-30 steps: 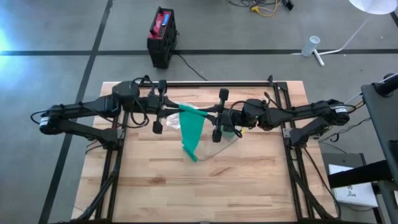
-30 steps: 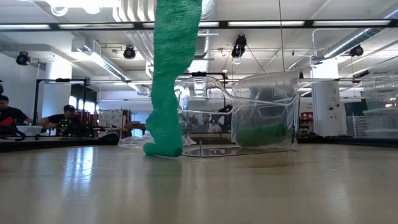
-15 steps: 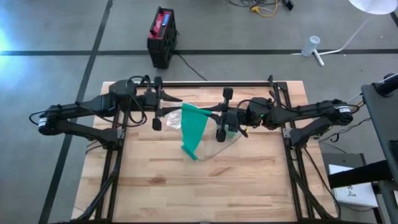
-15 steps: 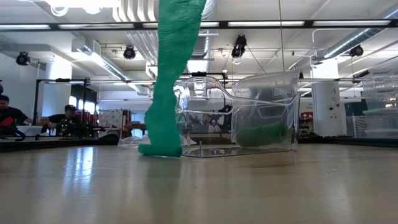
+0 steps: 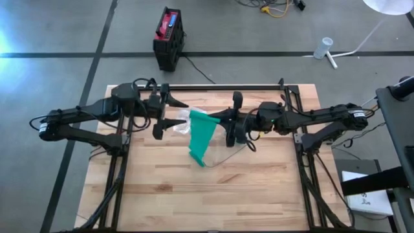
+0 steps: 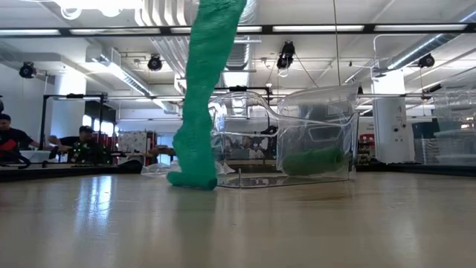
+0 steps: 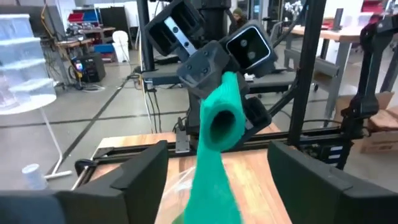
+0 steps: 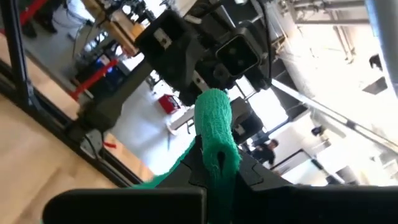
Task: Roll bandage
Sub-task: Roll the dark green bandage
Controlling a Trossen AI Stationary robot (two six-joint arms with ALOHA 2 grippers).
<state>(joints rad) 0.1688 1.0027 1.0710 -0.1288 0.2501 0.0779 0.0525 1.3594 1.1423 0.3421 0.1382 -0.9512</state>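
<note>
Bandage (image 5: 202,134), green: R gripper (image 5: 220,118) pinches rolled end, tail dragging toward table (image 5: 272,188) centre. L gripper (image 5: 169,113) wide, empty. Risk: roll unwinds, unsupported.

Green bandage (image 6: 202,89) cut off at top edge in low view, upper end and both claws out of frame there. Left claw (image 7: 217,177) finger bases cropped at bottom edge of left wrist view. Right claw (image 8: 214,177) fingertips hidden behind bandage in right wrist view. Clear plastic container (image 6: 297,141) contents blurred: green shape inside, identity unclear.
</note>
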